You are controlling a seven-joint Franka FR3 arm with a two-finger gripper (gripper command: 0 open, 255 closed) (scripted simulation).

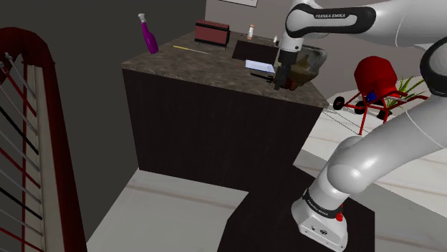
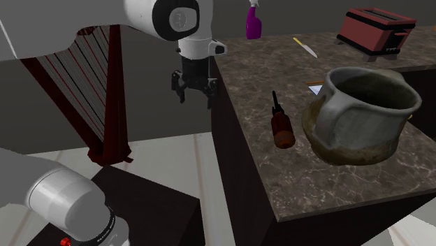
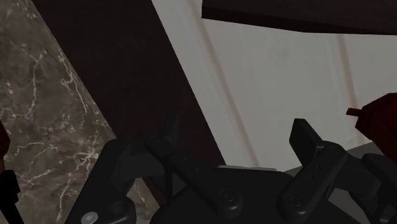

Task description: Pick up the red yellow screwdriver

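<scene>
The screwdriver (image 2: 281, 124) has a dark red handle and a black shaft. It lies flat on the dark marbled counter (image 2: 265, 63), near the counter's edge and beside a big grey mug. In the shoulder view the screwdriver (image 1: 291, 85) shows as a reddish bit just behind the hand. My black gripper (image 2: 195, 98) hangs open with nothing between its fingers, past the counter's edge and over the floor, to the second exterior view's left of the screwdriver. In the wrist view the gripper (image 3: 238, 135) has its fingers apart, above the counter's side and the pale floor.
A big grey mug (image 2: 360, 112) stands right beside the screwdriver. Farther back on the counter are a yellow-handled knife (image 2: 304, 47), a purple spray bottle (image 2: 253, 24) and a red toaster (image 2: 370, 31). A dark red harp-like frame (image 2: 98, 84) stands on the floor off to the side of the gripper.
</scene>
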